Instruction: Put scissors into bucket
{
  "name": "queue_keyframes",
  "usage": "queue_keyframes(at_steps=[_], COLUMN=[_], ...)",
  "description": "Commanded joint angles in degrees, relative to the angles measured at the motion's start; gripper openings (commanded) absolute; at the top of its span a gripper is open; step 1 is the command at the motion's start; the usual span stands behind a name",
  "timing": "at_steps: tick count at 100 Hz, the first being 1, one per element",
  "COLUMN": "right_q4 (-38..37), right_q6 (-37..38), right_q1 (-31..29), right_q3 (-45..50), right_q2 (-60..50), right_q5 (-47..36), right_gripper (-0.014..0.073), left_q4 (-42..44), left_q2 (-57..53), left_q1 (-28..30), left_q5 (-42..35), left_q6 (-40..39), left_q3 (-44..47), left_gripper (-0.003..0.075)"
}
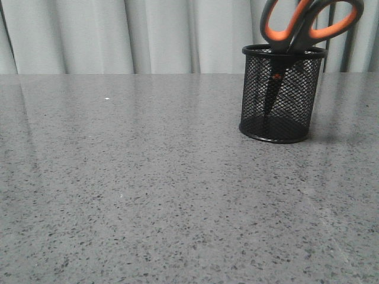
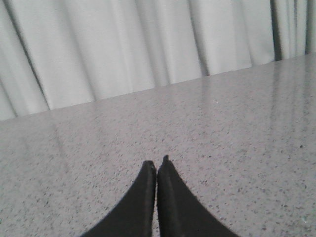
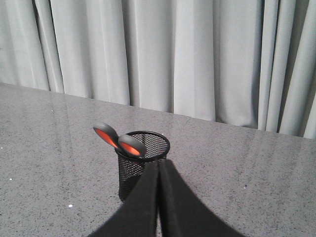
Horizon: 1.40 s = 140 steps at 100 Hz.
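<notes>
A: Where are the scissors point(image 1: 308, 26) found at this moment?

B: They are stood blades-down inside the bucket point(image 1: 282, 94), at about two o'clock on the counter point(image 1: 148, 195) in the front view. The handles are seen leaning out over the rim, tilted toward three o'clock, and the orange pivot dot is made out through the mesh.

A: And the fingers?

B: The left gripper point(image 2: 157, 168) is seen pressed fully together over bare counter, with nothing held. The right gripper point(image 3: 159, 168) is likewise closed tight and empty, with the bucket just beyond its tips.

A: How would the scissors be expected to handle, if they had to be taken up again?

B: They are judged stiff and fairly light, with hard blades and smooth moulded handles that could slip. The best hold would be taken across the handle loops, which alone stand clear of the rim; the blades are shut off by the mesh.

A: Any risk?

B: The bucket is judged light and top-heavy with the handles leaning out, so it could be tipped by a sideways pull.
</notes>
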Motion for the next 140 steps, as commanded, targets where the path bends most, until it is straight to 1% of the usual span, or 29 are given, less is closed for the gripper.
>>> queue_keyframes(at_steps=[1, 17, 32, 51, 140], right_q4=[-0.8, -0.8, -0.8, -0.8, -0.8], right_q6=[-0.2, -0.2, -0.2, -0.2, -0.2], right_q1=[-0.1, -0.1, -0.1, -0.1, -0.1], right_q3=[-1.1, -1.1, -1.1, -1.1, -1.1], right_q2=[0.8, 0.8, 0.8, 0.8, 0.8], right_q5=[-5.0, -5.0, -5.0, -5.0, -5.0], right_gripper=[-0.0054, -0.0054, -0.0054, -0.0054, -0.0054], left_q4=[1.1, 1.7, 1.7, 1.7, 1.6], left_q2=[-1.2, -4.7, -4.6, -4.6, -4.6], left_q1=[2.6, 7.6, 9.5, 8.7, 8.7], left_q5=[2.1, 13.2, 13.1, 13.1, 13.0], left_q6=[-1.3, -1.3, -1.3, -1.3, -1.3], left_q3=[1.5, 1.5, 1.5, 1.5, 1.5], left_gripper=[-0.0021, -0.0021, -0.0021, -0.0021, -0.0021])
